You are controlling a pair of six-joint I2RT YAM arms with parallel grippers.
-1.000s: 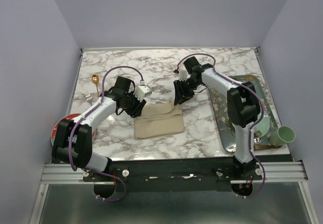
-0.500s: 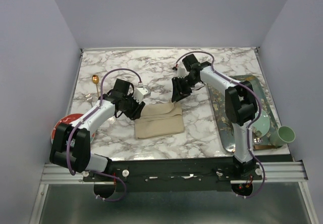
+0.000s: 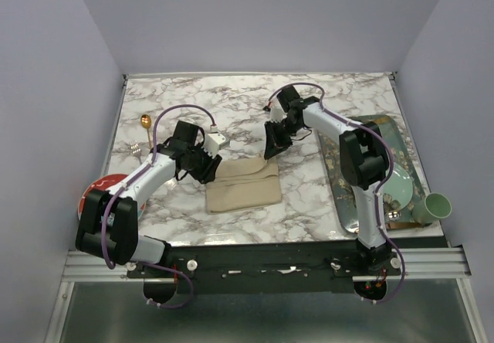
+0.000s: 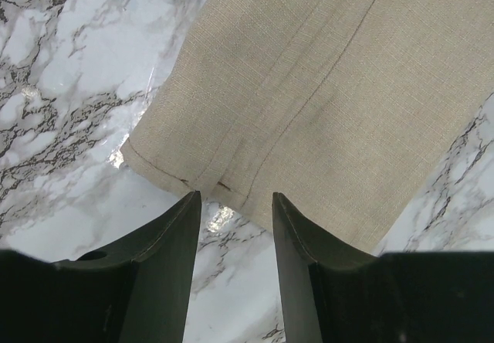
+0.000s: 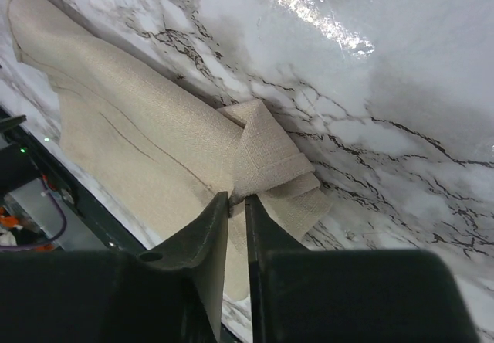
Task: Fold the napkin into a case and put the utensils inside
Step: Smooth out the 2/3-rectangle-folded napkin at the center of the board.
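Showing curled napkin (image 5: 139, 150) corner, right wrist view alone, right end effector (image 5: 235, 201) narrowed there, grip unclear, left end effector (image 4: 235, 198) spread

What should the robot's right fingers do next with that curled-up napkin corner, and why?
Probably squeeze fully shut on it. The right fingers stand almost together at the napkin's turned-up corner, with only a thin gap showing. The left fingers stand open just short of the cloth's opposite end, so the right side looks ready to grip first.
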